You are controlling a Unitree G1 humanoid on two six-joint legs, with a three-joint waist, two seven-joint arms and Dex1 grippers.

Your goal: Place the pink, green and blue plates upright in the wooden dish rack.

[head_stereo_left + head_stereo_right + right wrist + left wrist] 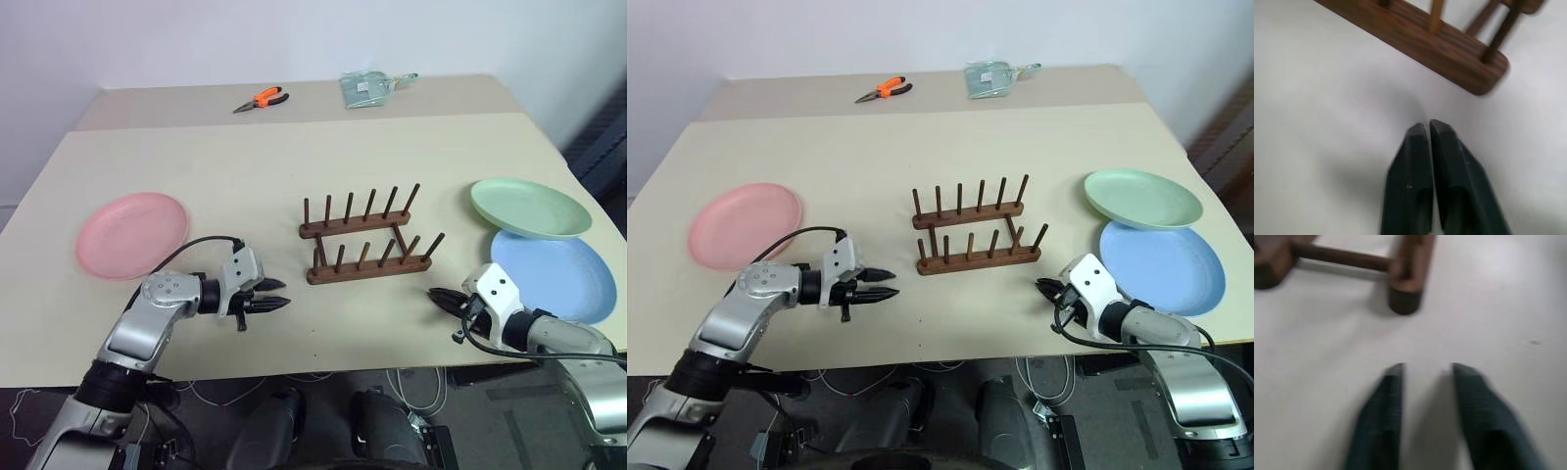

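Left tool (278, 304) slightly spread, right tool (437, 297) pressed together, both flanking the rack (364, 241).

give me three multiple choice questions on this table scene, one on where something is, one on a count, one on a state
1. Where is the pink plate?
A. on the table, on the robot's left of the wooden dish rack
B. standing in the rack
C. under the blue plate

2. How many plates stand in the rack?
A. two
B. one
C. none

3. How are the fingers of the right gripper?
A. wide apart
B. shut, holding nothing
C. clamped on a plate

Answers:
1. A, it lies flat by itself left of the rack.
2. C, the pegs are bare; the green plate and the blue plate lie to the right, the green one overlapping the blue one's far edge.
3. B, the tips meet over bare table.
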